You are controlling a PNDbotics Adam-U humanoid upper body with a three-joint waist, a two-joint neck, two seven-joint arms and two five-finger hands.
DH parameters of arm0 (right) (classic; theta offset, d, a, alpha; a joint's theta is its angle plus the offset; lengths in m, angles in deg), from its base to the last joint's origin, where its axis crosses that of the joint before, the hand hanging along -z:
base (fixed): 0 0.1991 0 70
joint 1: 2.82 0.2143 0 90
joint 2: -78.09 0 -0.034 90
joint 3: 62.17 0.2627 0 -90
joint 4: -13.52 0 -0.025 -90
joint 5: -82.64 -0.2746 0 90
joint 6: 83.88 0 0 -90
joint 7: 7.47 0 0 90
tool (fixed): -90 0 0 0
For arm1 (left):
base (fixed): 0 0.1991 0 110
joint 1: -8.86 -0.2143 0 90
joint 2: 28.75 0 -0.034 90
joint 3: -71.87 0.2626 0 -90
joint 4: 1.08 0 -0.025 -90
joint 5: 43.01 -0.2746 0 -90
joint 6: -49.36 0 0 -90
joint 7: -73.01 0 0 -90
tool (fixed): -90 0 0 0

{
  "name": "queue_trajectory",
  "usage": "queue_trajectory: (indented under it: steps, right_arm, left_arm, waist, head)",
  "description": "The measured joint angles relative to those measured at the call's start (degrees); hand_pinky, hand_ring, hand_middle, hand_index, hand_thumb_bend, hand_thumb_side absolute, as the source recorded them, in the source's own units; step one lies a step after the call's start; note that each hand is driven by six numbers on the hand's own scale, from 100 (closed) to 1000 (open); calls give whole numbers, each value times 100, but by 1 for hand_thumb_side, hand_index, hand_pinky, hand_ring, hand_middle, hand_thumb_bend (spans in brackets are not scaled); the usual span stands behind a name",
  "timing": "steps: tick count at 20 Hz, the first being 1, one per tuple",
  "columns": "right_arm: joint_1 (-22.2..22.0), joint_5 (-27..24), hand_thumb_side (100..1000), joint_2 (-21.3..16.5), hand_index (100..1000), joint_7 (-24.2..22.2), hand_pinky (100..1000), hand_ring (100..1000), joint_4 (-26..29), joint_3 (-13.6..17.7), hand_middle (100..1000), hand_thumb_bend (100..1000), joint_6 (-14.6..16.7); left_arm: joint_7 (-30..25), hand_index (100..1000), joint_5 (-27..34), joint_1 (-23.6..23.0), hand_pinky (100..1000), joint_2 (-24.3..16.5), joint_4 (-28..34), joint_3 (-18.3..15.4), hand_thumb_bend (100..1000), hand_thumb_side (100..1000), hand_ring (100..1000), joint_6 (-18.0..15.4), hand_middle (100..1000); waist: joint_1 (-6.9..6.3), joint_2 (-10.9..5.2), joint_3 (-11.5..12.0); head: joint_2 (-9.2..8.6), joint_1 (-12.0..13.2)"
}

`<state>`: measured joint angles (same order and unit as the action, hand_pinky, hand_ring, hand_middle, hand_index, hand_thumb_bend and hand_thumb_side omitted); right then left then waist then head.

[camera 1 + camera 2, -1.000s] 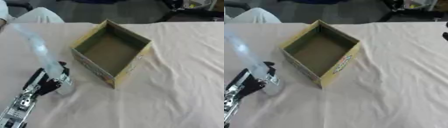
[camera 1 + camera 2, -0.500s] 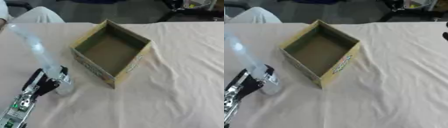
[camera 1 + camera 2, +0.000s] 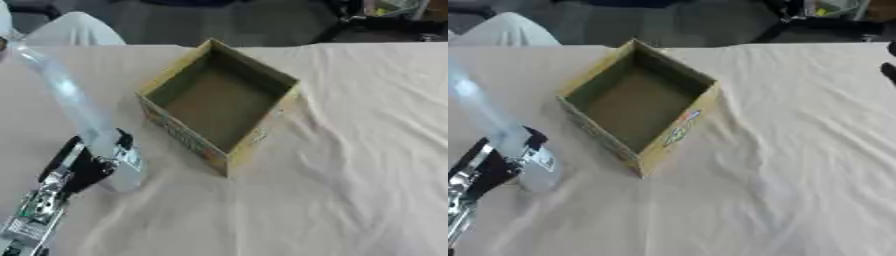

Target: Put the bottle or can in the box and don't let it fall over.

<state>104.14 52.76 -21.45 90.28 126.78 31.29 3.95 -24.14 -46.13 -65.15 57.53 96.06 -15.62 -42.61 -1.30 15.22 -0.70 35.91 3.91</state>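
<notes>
Left hand (image 3: 87, 162): comes in from the lower left, dark fingers curled round the lower body of the bottle, gripping it low near the base, probably to keep its weight under control during the lift.
Right hand: only a dark sliver shows at the right edge of the right eye view (image 3: 888, 70); whether its fingers are open or closed cannot be told.
Bottle (image 3: 83, 117): clear plastic, tall and slim, see-through so the cloth shows behind it; it leans with its neck toward the upper left, its base just beside the box's near-left wall, not yet inside.
Box (image 3: 219, 102): open-topped cardboard, square, plain brown inside, printed colour on the outer walls; turned cornerwise to the robot, nothing in it.
Desk (image 3: 350, 175): covered by a pale beige cloth, soft and creased, with folds running toward the box.
Judgement: the tilt needs righting before the bottle goes in, since a slim, tall shape tips easily on the box floor.
</notes>
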Motion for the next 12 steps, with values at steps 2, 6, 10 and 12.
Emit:
queue_trajectory:
  steps: [2,6,10,12]
  right_arm:
    - [1,-13,470,0,1000,4,1000,1000,0,0,977,100,-4]
    - [8,-17,470,0,1000,9,1000,1000,0,0,977,100,-10]
    - [9,-23,470,0,1000,14,1000,1000,0,1,978,100,-19]
    - [9,-34,470,0,1000,15,1000,1000,0,1,978,100,-25]
  left_arm:
    - [17,110,95,102,892,-41,157,-35,100,672,606,-67,638]
    - [14,110,386,453,892,-157,423,-47,100,672,608,-128,633]
    - [-61,111,665,979,894,-198,533,27,100,639,616,-153,626]
    - [-165,111,761,1274,893,-160,533,72,100,631,614,-133,620]
  waist:
    - [-7,0,-4]
    - [-20,-2,-20]
    - [-35,-6,-47]
    - [-34,-10,-58]
  head:
    - [32,-10]
    - [79,-33]
    - [79,-34]
    - [79,-34]
